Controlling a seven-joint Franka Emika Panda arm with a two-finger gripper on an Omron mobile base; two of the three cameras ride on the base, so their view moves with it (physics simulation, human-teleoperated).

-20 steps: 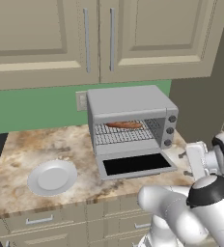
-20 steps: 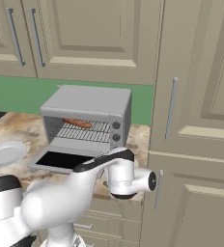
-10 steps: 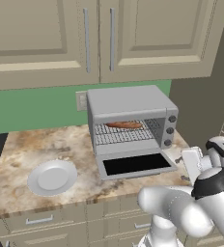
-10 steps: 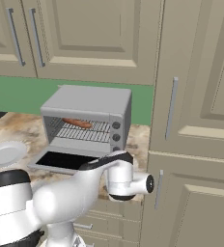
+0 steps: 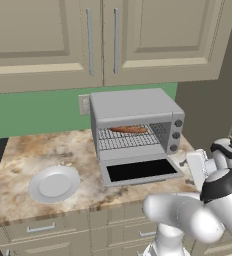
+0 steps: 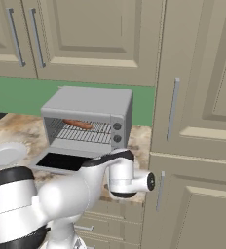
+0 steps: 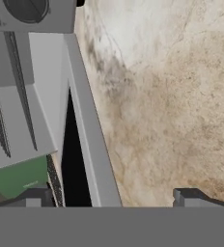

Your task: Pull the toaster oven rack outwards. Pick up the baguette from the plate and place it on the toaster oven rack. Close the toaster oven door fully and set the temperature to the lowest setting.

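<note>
Light-grey toaster oven [image 5: 136,107] sits at twelve o'clock on the marbled surface [image 5: 18,160], its door [image 5: 140,171] folded flat open, the baguette [image 5: 128,129] lying on the rack [image 5: 130,139]; the white plate [image 5: 54,183] rests at eight o'clock. From the right base, the oven sits at ten o'clock. Hand view: the pincer [image 7: 114,198] gapes wide, empty, straddling the door's edge.
</note>
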